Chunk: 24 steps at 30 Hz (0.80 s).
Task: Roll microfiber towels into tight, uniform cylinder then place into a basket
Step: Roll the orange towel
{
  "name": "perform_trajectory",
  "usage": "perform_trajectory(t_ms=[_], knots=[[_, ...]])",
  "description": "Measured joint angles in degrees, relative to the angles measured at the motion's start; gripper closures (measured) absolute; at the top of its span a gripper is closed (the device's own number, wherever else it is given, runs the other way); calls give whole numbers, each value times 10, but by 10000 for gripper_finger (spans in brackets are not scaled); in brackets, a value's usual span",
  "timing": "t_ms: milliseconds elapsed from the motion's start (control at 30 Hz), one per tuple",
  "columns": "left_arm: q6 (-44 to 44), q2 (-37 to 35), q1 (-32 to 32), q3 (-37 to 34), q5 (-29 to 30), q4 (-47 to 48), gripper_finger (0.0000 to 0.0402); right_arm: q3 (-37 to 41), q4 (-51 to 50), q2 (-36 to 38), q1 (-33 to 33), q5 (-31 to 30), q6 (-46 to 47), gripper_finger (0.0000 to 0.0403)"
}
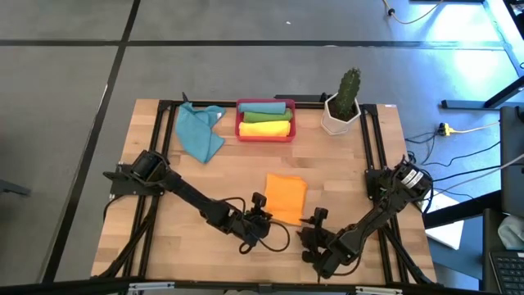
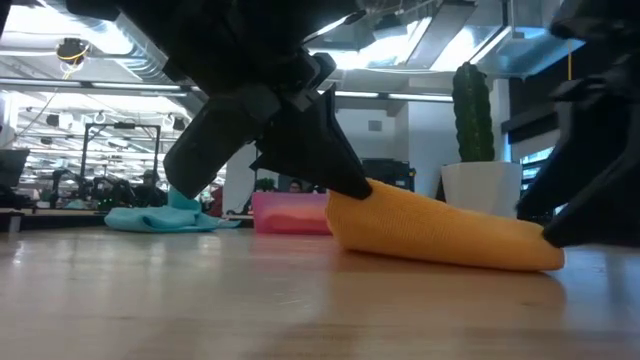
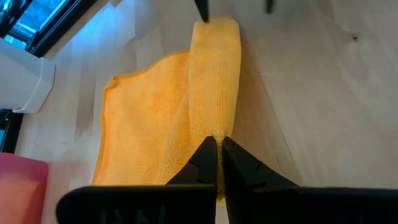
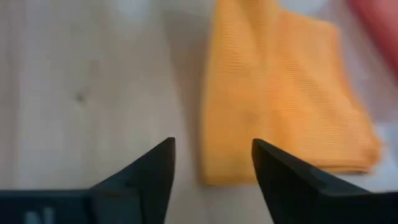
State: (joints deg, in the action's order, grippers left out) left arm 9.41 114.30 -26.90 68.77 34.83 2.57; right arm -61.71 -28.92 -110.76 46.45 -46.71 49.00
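Pinching the rolled near edge of the orange towel (image 1: 286,197), lower centre of the high view, your left gripper (image 3: 217,148) is clamped on soft ribbed cloth. Right gripper (image 4: 212,160) stands spread, just beside that fold's other end. The fold's long axis spans both grippers.

Ceiling lights (image 2: 70,48) are glaring brightly behind the silhouetted arms in the low view, while the right wrist view is blurring the orange towel (image 4: 280,93).
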Motion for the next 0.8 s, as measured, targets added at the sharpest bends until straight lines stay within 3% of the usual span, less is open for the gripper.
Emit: perform_trajectory(t_ms=[200, 333, 567, 800], knots=[[-1, 0, 3, 0, 0, 0, 401, 0, 36, 0, -31, 25, -45, 108], [-1, 0, 3, 0, -13, 0, 401, 0, 18, 0, -44, 18, -45, 86], [-2, 0, 3, 0, -14, 0, 401, 0, 9, -1, -59, 70, -42, 90], [-2, 0, 3, 0, -14, 0, 401, 2, -10, -2, -58, 80, -42, 142]])
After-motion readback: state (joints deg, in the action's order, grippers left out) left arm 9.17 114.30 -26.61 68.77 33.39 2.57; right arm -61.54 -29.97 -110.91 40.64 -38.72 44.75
